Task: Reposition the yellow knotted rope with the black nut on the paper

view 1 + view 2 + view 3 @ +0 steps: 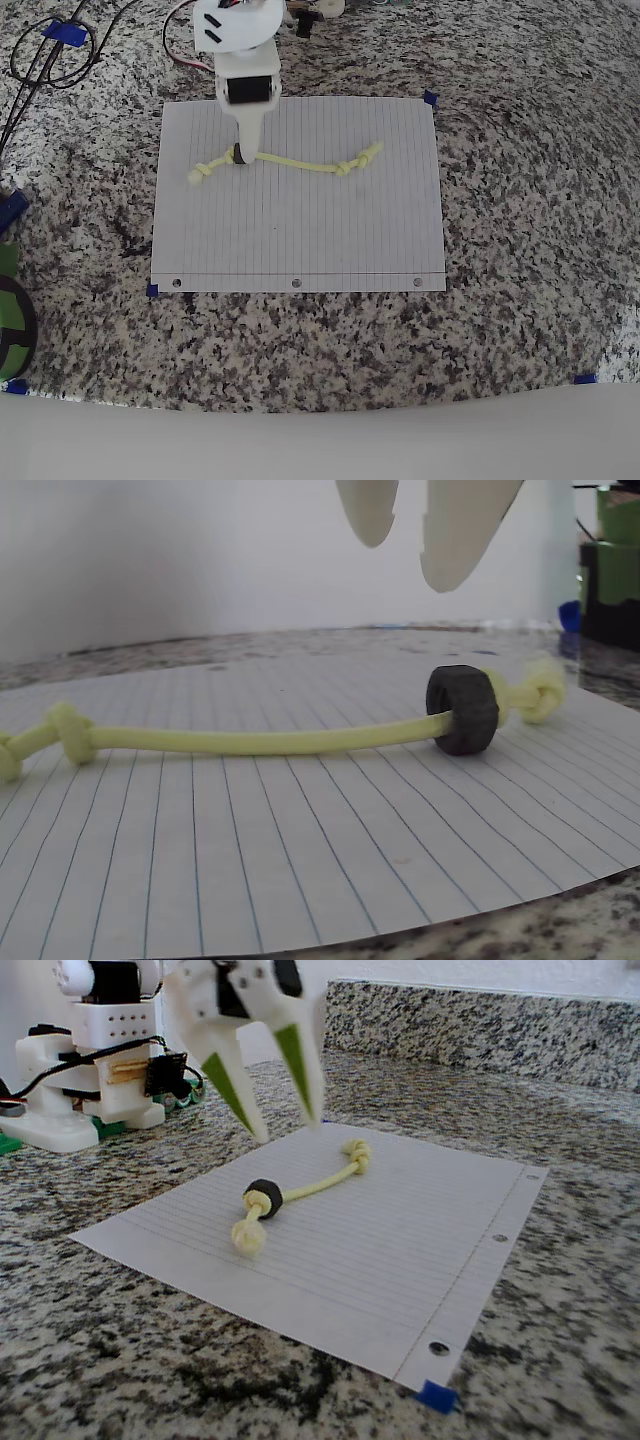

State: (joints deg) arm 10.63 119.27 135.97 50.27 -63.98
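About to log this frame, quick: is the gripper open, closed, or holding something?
Gripper: open, empty, above the black nut on the yellow knotted rope.

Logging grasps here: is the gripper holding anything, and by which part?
Nothing is held. The gripper hangs open above the rope and its nut, touching neither.

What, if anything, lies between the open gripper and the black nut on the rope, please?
Nothing: in the fixed view, bare air separates the gripper from the black nut on the yellow knotted rope.
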